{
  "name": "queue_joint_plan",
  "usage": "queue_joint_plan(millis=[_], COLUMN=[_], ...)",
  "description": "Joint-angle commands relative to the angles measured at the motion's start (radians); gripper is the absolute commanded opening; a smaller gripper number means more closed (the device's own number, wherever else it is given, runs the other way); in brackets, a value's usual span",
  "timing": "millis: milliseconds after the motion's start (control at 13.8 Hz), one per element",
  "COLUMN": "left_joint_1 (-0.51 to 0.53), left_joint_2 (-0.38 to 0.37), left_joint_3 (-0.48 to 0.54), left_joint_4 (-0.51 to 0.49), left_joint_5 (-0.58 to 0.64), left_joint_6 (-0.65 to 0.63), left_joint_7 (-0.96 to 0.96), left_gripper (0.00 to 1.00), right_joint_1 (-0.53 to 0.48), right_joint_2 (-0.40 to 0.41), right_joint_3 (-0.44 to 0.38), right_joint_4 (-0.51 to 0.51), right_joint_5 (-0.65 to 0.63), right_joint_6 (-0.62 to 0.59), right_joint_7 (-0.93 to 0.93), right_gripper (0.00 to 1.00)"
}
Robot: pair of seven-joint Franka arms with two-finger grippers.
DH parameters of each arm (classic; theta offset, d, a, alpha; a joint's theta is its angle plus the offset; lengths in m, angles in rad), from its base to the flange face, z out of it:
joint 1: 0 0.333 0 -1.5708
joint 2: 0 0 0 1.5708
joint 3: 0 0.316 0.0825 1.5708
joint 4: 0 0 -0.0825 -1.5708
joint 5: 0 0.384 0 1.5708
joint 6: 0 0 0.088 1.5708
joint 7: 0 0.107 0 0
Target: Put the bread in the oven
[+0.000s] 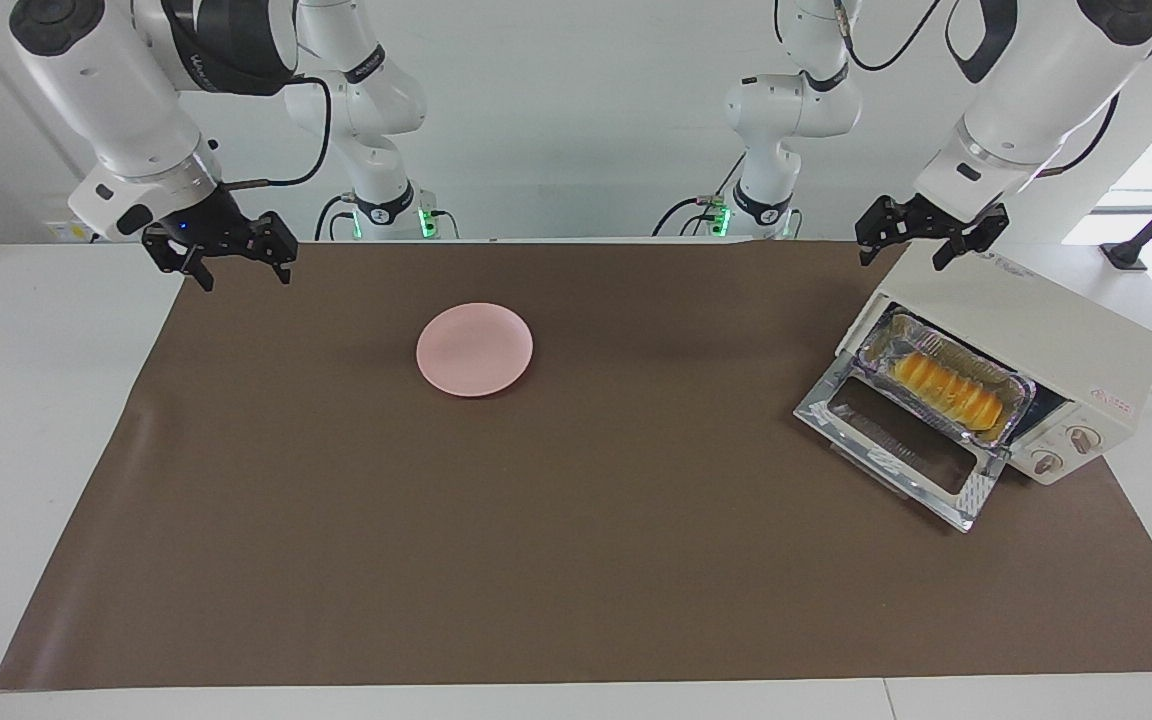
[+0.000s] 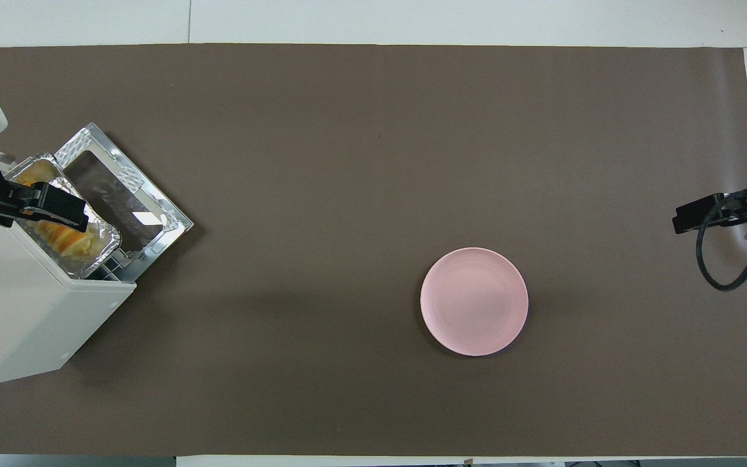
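Brown mat [image 1: 576, 560], white wall. Bread [image 1: 946, 390] sits in foil tray [image 1: 886, 335] inside oven [image 1: 1066, 340], right of frame; door [image 1: 896, 450] still down. My left gripper [image 1: 921, 235] hangs wide, empty, over the oven; right gripper [image 1: 221, 250] waits, wide, upper left. Left: shut the door.

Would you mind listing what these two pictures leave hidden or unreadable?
- Overhead view: the left gripper, raised, covers the middle of the bread.
- Overhead view: the oven is cut by the picture's edge.
- Facing view: the oven's red lettering is too small to read.
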Motion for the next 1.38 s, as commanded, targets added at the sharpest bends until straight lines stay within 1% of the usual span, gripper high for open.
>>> queue_joint_plan(millis=[0, 145, 290, 435, 580, 653, 725, 798, 943, 1016, 1306], left_joint_1=[0.02, 0.02, 0.02, 0.022, 0.02, 0.017, 0.013, 0.011, 0.017, 0.014, 0.014], left_joint_2=[-0.011, -0.012, -0.014, -0.015, -0.005, -0.008, -0.011, -0.021, -0.07, -0.078, -0.069], left_joint_3=[-0.013, -0.014, -0.011, -0.013, -0.014, -0.022, -0.028, -0.025, -0.028, -0.027, -0.028], left_joint_4=[0.005, 0.008, 0.029, 0.026, 0.052, 0.057, 0.051, 0.017, -0.09, -0.109, -0.1], left_joint_5=[-0.028, -0.025, -0.021, -0.021, -0.005, 0.017, 0.015, 0.016, 0.016, 0.016, 0.016], left_joint_6=[-0.032, -0.013, -0.01, -0.003, -0.051, -0.056, -0.034, -0.009, 0.069, 0.083, 0.079], left_joint_7=[-0.001, -0.038, -0.041, -0.037, -0.037, -0.029, -0.029, -0.03, -0.027, -0.027, -0.027], left_gripper=[1.0, 1.0, 1.0, 1.0, 1.0, 1.0, 1.0, 1.0, 1.0, 1.0, 1.0], right_joint_1=[-0.011, -0.011, -0.011, -0.011, -0.011, -0.011, -0.011, -0.011, -0.011, -0.011, -0.011], right_joint_2=[-0.026, -0.026, -0.026, -0.026, -0.026, -0.026, -0.028, -0.026, -0.026, -0.026, -0.026], right_joint_3=[0.011, 0.011, 0.012, 0.012, 0.012, 0.011, 0.012, 0.011, 0.012, 0.012, 0.011], right_joint_4=[-0.031, -0.031, -0.031, -0.031, -0.031, -0.031, -0.031, -0.031, -0.031, -0.031, -0.031], right_joint_5=[-0.016, -0.016, -0.016, -0.016, -0.016, -0.016, -0.016, -0.016, -0.016, -0.016, -0.016], right_joint_6=[0.013, 0.011, 0.011, 0.011, 0.013, 0.011, 0.011, 0.011, 0.011, 0.011, 0.011], right_joint_7=[-0.011, -0.011, -0.011, -0.011, -0.011, -0.011, -0.011, -0.011, -0.011, -0.011, -0.011], right_gripper=[1.0, 1.0, 1.0, 1.0, 1.0, 1.0, 1.0, 1.0, 1.0, 1.0, 1.0])
